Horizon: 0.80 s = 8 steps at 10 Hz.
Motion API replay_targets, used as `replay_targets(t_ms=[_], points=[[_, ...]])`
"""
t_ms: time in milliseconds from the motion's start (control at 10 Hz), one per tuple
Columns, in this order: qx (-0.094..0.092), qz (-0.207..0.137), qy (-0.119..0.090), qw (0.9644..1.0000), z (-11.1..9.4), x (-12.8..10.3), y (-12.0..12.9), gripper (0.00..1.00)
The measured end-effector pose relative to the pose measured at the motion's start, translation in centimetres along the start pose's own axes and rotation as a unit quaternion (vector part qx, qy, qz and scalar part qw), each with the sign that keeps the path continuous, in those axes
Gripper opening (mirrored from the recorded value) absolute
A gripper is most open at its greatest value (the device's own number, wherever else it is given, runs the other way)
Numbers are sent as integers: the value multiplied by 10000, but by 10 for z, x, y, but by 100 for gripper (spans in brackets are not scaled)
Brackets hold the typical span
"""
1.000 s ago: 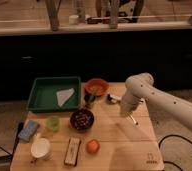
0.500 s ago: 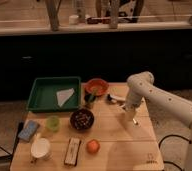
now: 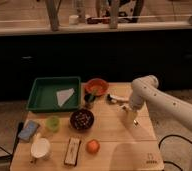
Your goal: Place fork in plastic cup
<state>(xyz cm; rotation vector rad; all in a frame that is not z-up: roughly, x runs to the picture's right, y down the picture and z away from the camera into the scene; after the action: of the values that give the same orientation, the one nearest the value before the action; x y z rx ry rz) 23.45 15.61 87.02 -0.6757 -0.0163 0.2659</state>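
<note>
The robot's gripper (image 3: 130, 116) hangs point-down over the right part of the wooden table (image 3: 139, 150), at the end of a white arm (image 3: 159, 100) that comes in from the right. Whether it is clenched, released or grasping anything cannot be told. The fork cannot be made out, so its place, long axis and heading cannot be told either. Just beyond the gripper, up and picture-left, lies a white-handled utensil (image 3: 117, 99), dark end leftward. Farther left of the gripper sit a dark bowl (image 3: 82, 119) and, well apart, the green cup (image 3: 52, 123). An orange bowl (image 3: 96, 86) and a green tray (image 3: 45, 100) stand behind these.
</note>
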Motion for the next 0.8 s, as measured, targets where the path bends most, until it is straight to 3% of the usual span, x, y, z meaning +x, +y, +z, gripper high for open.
replay_targets(t_ms=[400,800], points=[[102,227,-153,9996,9,6,2,80],[189,358,-178,9990,15,7,0,80]])
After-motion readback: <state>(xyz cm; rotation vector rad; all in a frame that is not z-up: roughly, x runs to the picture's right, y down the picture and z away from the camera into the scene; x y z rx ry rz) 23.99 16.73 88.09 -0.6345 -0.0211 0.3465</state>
